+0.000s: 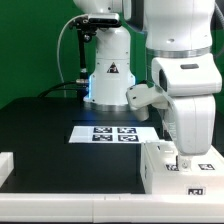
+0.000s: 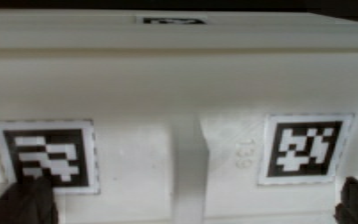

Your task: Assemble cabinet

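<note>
The white cabinet box (image 1: 165,168) stands at the front of the table on the exterior view's right, with small tags on its front face. My gripper (image 1: 183,158) is straight above it, fingers down at its top. In the wrist view the box (image 2: 176,90) fills the picture, with two black-and-white tags (image 2: 48,152) on raised faces. My gripper (image 2: 190,208) is open, its dark fingers (image 2: 25,203) far apart at either side, close over the box and holding nothing.
The marker board (image 1: 112,133) lies flat mid-table on the black mat. Another white part (image 1: 5,165) sits at the front edge on the exterior view's left. The robot's base (image 1: 108,70) stands behind the marker board.
</note>
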Controlling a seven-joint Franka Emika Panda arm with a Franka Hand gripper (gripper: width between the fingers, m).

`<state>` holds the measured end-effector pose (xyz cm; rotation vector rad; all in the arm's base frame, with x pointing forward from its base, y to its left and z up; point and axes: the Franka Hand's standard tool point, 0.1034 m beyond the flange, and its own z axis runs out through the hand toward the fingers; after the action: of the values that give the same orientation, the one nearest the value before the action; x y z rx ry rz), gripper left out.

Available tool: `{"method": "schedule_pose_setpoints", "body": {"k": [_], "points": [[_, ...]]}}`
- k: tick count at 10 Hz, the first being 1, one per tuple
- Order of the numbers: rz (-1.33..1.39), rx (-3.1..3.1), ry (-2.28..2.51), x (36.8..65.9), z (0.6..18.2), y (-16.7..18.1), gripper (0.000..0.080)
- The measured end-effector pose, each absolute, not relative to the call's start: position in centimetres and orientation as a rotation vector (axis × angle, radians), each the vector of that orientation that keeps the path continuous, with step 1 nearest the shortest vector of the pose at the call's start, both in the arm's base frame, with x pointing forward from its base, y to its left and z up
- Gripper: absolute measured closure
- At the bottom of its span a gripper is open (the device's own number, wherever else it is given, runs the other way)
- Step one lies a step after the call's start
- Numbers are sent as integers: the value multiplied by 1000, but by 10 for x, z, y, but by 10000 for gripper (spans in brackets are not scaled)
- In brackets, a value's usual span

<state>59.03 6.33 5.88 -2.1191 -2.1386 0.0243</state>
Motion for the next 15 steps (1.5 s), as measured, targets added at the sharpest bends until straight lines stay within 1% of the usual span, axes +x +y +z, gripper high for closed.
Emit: {"method": "schedule_pose_setpoints", "body": {"k": [5,6,7,8,9,10,14,15], "points": [[24,-2120,-2138,591,60,63,5],[8,-2185,-2105,596,77,62,5],[-12,-2294,-2026,593,95,61,5],[-30,-2401,-1933,581,105,62,5],[-34,-2481,-1846,565,106,65,5],[-23,-2501,-1811,560,103,64,5],[-37,-2722,-1464,560,103,65,5],[-156,-2836,-1287,556,105,67,5]]}}
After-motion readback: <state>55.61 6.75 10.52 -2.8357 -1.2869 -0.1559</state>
